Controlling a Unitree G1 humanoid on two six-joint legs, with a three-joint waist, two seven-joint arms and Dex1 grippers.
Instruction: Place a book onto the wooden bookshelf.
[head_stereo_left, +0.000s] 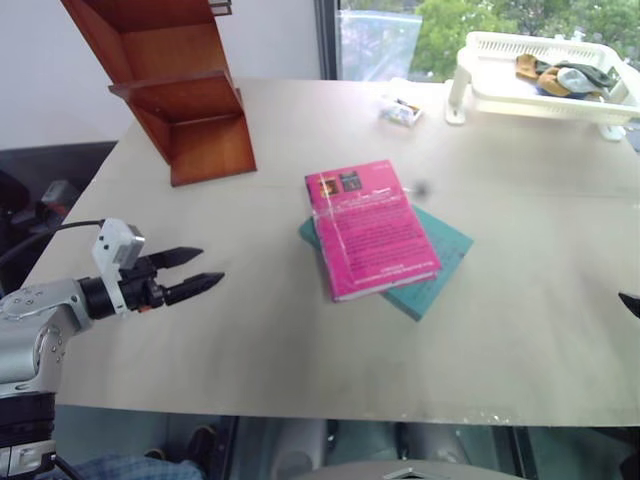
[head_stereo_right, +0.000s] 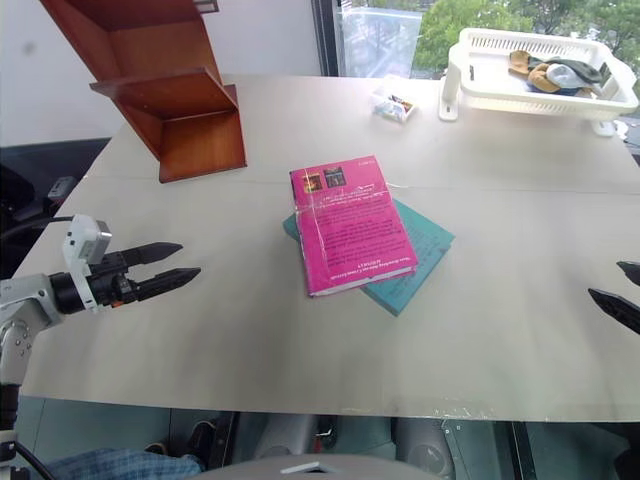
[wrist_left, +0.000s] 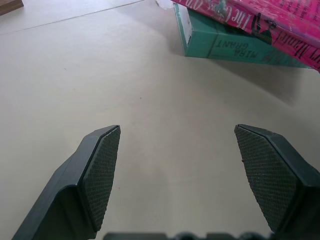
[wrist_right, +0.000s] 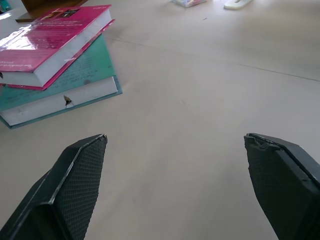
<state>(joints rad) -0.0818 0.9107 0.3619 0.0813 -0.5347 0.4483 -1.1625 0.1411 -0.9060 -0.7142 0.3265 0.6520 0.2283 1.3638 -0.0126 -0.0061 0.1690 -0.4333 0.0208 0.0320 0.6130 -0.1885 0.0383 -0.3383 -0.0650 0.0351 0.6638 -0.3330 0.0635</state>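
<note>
**Both pincers wide, nothing held, book not on shelf**

My left gripper (head_stereo_left: 205, 269) hovers over the left part of the table (head_stereo_left: 520, 330), fingers spread wide with bare tabletop between the pads (wrist_left: 102, 172). It points toward the books and sits well apart from them. My right gripper (head_stereo_right: 625, 290) is at the right edge of the table, jaws also spread wide, nothing between them, the books ahead of it in the wrist view.

The book (head_stereo_left: 370, 232), pink, lies flat mid-table, cover up, stacked on the teal-green book (head_stereo_left: 440, 275), which sticks out beyond it at the side and near end. The pink one sits skewed on the teal one.

The wooden bookshelf (head_stereo_left: 185, 95) stands at the far left of the table, well apart from the stack. White basket (head_stereo_left: 545, 75) with cloth items at the far right, a small packet (head_stereo_left: 400, 111) just beside it
</note>
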